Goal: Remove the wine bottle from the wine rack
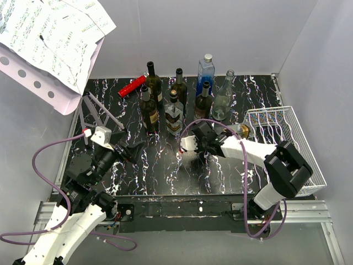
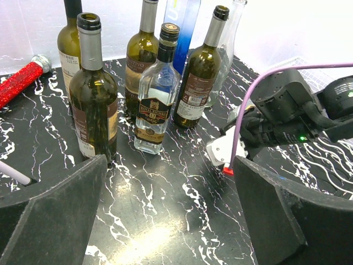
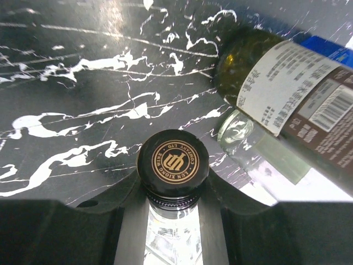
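Right pincer [image 3: 172,196] is clamped shut on the neck of the clear glass wine bottle [image 3: 172,162], its fingers [image 3: 118,221] pressing just below the black, gold-stamped screw cap. Such glass is probably heavy toward the base, rigid, slick and breakable, so the neck under the cap ridge looks the safest hold. In the top view the wine bottle lies on its side right of centre, cap end in the pincer and labelled body reaching rightward to the left rim of the white wire-grid wine rack [image 1: 292,130]. The arm doesn't hide its base, which rests at that rim. Upright dark and clear glass bottles [image 1: 175,107] crowd the upper centre. At lower left, the left pincer [image 1: 130,150] gapes wide, holding nothing.
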Robot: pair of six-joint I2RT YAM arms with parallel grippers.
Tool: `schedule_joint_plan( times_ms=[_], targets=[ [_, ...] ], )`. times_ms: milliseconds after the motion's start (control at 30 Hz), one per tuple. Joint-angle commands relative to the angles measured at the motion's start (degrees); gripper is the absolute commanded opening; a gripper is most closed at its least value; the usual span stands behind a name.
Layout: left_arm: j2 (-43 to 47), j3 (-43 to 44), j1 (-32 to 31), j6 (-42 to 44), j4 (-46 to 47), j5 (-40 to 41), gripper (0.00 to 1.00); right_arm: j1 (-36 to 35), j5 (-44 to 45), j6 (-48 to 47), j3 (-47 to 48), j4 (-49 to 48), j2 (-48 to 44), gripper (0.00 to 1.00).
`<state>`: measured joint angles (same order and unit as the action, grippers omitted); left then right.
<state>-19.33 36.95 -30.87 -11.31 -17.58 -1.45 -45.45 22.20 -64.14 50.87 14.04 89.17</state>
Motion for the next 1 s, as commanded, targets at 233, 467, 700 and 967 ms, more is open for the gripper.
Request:
schedule_joint_plan(
  times_ms=[233,467,700,967],
  targets=[
    [1.05,-0.04,-0.15,0.68,0.18,3.03,0.98,-6.58,2.68,0.15,6.52,4.32,-5.4,0.01],
    [0.88,-0.03,-0.06,0.68,0.27,2.86,0.98,-9.3,0.05,2.87,8.98,8.54,-9.79,0.01],
    [0.96,0.05,-0.15,0.68,0.36,2.95,0.98,-12.81,-3.03,7.79,11.26,10.65,-15.59,0.01],
    [0.96,-0.12,-0.06,0.59,0.27,2.95,0.98,-13.52,-6.64,25.53,16.53,7.14,-19.82,0.01]
  ],
)
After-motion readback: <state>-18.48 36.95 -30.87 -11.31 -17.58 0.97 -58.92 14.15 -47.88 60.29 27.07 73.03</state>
